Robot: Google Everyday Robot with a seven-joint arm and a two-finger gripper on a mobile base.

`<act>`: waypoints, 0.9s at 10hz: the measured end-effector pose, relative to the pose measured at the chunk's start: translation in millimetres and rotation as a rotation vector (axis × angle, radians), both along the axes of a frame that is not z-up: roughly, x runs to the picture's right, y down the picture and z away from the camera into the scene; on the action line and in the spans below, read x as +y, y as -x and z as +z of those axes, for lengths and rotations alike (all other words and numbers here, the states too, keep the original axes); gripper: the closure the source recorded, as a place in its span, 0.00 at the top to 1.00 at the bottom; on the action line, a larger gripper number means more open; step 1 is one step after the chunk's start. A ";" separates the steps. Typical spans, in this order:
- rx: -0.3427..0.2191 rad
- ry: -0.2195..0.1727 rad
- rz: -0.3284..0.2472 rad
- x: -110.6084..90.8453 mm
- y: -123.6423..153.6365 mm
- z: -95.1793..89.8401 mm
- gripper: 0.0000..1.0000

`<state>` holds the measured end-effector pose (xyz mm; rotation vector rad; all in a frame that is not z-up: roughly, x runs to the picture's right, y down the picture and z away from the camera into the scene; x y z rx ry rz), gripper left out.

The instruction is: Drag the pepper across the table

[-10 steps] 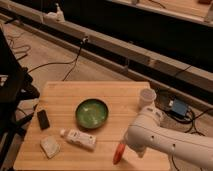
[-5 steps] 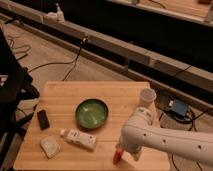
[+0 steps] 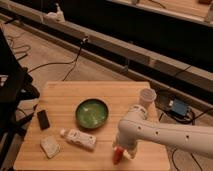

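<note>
The white arm [image 3: 165,135] has swung a little to the left over the last second, so its bend now sits closer to the bowl [image 3: 92,113]. The pepper [image 3: 116,157] has barely shifted and lies at the front edge of the tabletop [image 3: 65,95], right of the middle.

A green bowl stands near the centre of the wooden tabletop. A white cup [image 3: 147,96] stands upright near the back right corner, just behind the arm's bend. A white tube [image 3: 79,138] with a label lies on its side in front of the bowl, between it and the front edge, left of the pepper and apart from it. Further left are a small black block [image 3: 43,119] and, nearer the front, a pale wedge [image 3: 50,147]. The tube is the nearest thing on the pepper's left.

The hand [image 3: 120,149] points down at the end of the arm, directly over the pepper's upper end. The red-orange pepper shows just below it, tip towards the front edge. Whether the hand is wide, narrow or holding the pepper cannot be told.
</note>
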<state>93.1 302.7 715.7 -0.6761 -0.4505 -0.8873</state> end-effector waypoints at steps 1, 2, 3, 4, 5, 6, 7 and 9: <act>-0.001 0.011 0.002 0.6 0.5 5.6 0.65; 0.001 0.030 0.010 4.2 -0.1 10.6 0.65; 0.004 0.053 0.023 8.6 -0.9 16.0 0.65; 0.008 0.069 0.040 11.3 -2.1 21.1 0.65; 0.020 0.084 0.047 15.0 -5.7 28.0 0.64; 0.033 0.084 0.052 14.6 -7.4 32.5 0.60; 0.048 0.076 0.052 12.1 -9.2 36.8 0.50; 0.069 0.055 0.045 6.1 -11.6 39.8 0.30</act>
